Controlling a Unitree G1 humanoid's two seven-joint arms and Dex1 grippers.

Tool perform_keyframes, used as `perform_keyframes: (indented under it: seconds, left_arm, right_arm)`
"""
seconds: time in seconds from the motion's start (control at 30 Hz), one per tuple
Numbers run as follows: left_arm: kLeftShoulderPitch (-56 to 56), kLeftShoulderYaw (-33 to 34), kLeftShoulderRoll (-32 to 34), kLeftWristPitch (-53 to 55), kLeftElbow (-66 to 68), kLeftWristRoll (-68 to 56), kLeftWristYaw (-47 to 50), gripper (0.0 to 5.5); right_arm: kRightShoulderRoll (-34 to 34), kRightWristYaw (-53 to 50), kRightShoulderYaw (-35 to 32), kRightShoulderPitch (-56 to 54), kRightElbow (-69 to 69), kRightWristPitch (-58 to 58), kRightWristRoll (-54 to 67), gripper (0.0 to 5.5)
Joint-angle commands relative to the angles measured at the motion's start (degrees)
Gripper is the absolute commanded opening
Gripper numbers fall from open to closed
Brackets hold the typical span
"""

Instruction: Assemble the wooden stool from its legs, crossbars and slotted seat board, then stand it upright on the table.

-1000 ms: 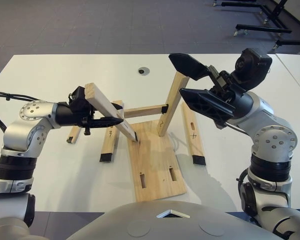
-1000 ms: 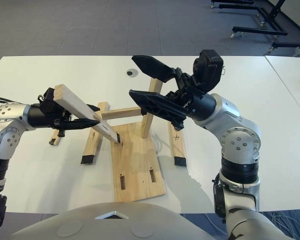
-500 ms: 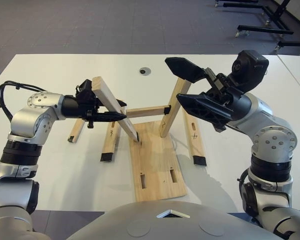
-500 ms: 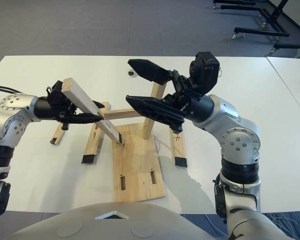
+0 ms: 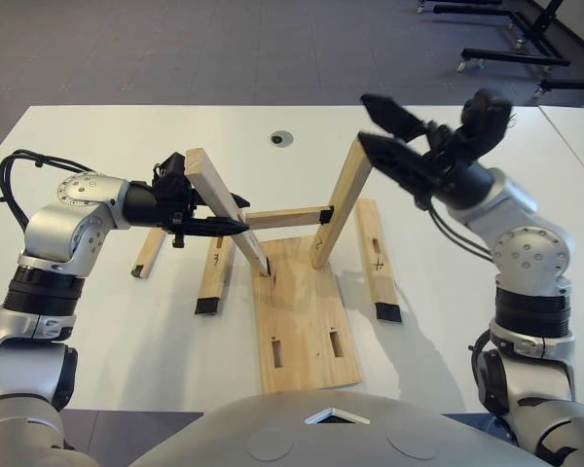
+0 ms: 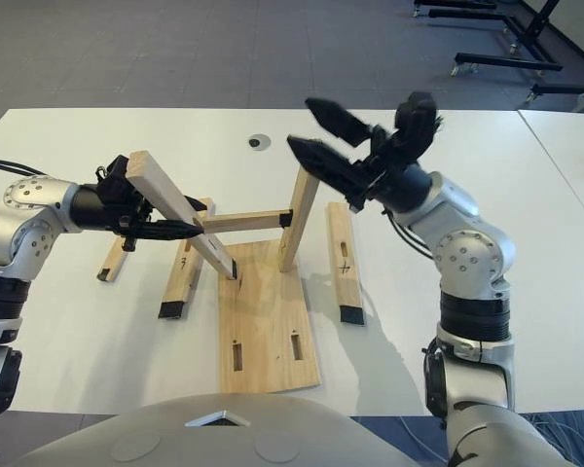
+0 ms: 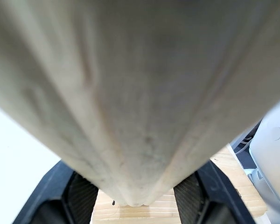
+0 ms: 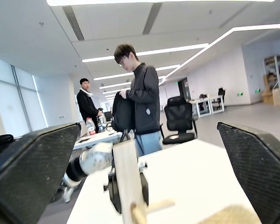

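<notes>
The slotted seat board (image 5: 307, 321) lies flat at the table's middle. Two legs stand in it, joined by a crossbar (image 5: 284, 217). My left gripper (image 5: 212, 220) is shut on the left leg (image 5: 222, 207), which leans left with its foot at the board's far left corner; that leg (image 7: 130, 93) looms close in the left wrist view. The right leg (image 5: 339, 202) stands tilted in the board. My right gripper (image 5: 387, 138) is open in the air just right of that leg's top, touching nothing. The left leg (image 8: 128, 177) shows in the distance between its pads (image 8: 32, 172).
Loose stool parts lie flat on the white table (image 5: 97, 321): one leg (image 5: 377, 258) right of the board, another (image 5: 214, 277) left of it, and a short piece (image 5: 148, 253) farther left. A round grommet (image 5: 281, 138) sits at the back.
My right gripper has drawn back to the right, away from the right leg's top, its jaws as wide open as before. The left gripper and its leg have barely moved.
</notes>
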Motion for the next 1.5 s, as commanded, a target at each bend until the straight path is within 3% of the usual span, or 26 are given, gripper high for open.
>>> perform_keyframes:
  seconds: [0.03,0.5,0.97,1.5]
  left_arm:
    - [2.7,-4.1,1.6,2.0,1.7,5.6,-1.0,2.03]
    - [0.7,-6.8,0.1,1.8,1.8,7.0,-0.7,2.03]
    - [-6.1,-15.1,0.6,0.1,3.2,13.5,-2.9,2.03]
    - [-4.7,-13.6,0.8,1.4,1.5,9.8,-2.2,2.03]
  right_arm:
    - [1.5,1.9,2.9,1.7,0.0,0.0,-3.0,5.40]
    - [1.7,4.1,4.7,3.0,-0.4,0.7,-4.8,5.40]
    - [2.3,3.8,4.2,3.1,-1.5,0.7,-3.9,5.40]
    - [9.3,2.0,5.4,2.7,3.2,3.5,3.5,5.40]
